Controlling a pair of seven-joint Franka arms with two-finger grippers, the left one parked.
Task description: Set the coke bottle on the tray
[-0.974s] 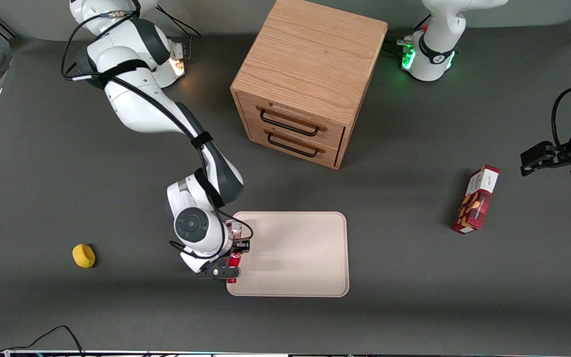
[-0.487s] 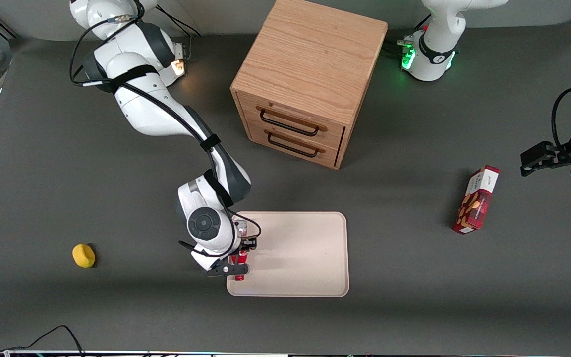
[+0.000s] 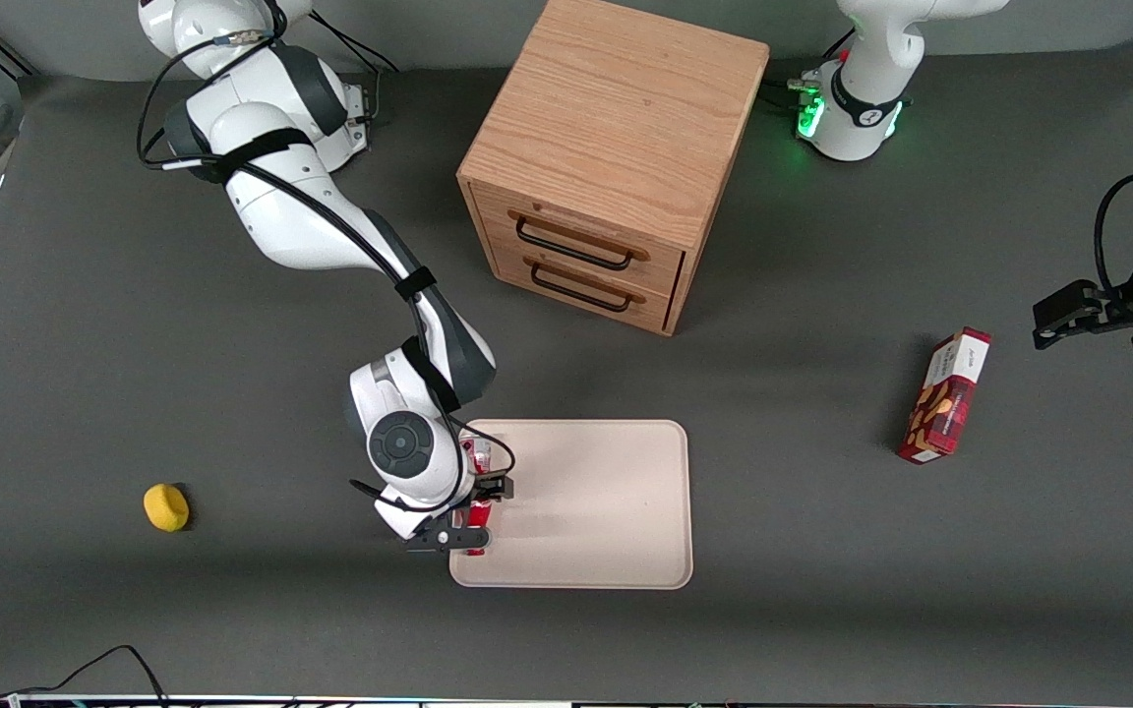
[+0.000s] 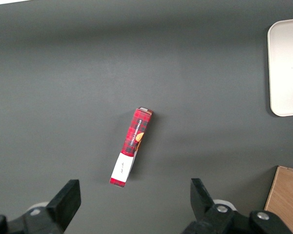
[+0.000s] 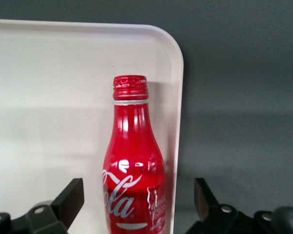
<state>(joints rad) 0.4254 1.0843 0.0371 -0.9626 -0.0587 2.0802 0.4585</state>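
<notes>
Now the small red coke bottle (image 5: 133,165) with white writing lies on the big flat cream tray (image 3: 606,511), close to its rim, low and middle in the front picture. The black jaws of the gripper (image 3: 473,513) stand wide apart around it, touching nothing.

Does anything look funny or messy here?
Nothing spilled or broken. The coke bottle lies at the very edge of the tray, between the fingers of the open gripper. The snack box lies far off alone.
</notes>
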